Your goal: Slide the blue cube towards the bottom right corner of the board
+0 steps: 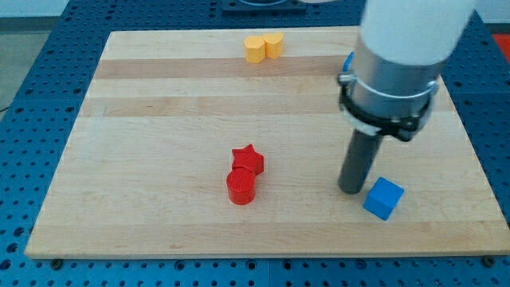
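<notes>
The blue cube (384,198) lies on the wooden board (159,119) at the view's lower right, a short way from the bottom right corner. My tip (351,190) rests on the board just to the cube's upper left, touching or nearly touching it. The rod rises from there into the large grey and white arm body (394,72). Another blue block (348,62) peeks out at the arm body's left edge, mostly hidden; its shape cannot be made out.
A red star (248,159) and a red cylinder (241,186) sit touching near the board's middle bottom. Two yellow blocks (263,47) sit together at the top edge. A blue perforated table (32,96) surrounds the board.
</notes>
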Robot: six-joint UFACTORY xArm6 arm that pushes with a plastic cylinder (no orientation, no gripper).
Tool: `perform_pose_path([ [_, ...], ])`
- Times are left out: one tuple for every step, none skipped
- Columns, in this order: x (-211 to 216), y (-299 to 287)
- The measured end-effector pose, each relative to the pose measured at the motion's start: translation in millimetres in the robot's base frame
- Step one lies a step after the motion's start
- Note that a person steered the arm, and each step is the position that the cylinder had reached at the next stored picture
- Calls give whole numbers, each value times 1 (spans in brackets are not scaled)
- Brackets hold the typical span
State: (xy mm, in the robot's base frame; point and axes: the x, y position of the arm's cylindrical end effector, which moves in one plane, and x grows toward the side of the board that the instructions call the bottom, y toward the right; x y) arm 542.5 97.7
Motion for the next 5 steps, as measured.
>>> perform_pose_path([
  [44,-19],
  [50,-14],
  [49,16],
  [49,40],
  [49,29],
])
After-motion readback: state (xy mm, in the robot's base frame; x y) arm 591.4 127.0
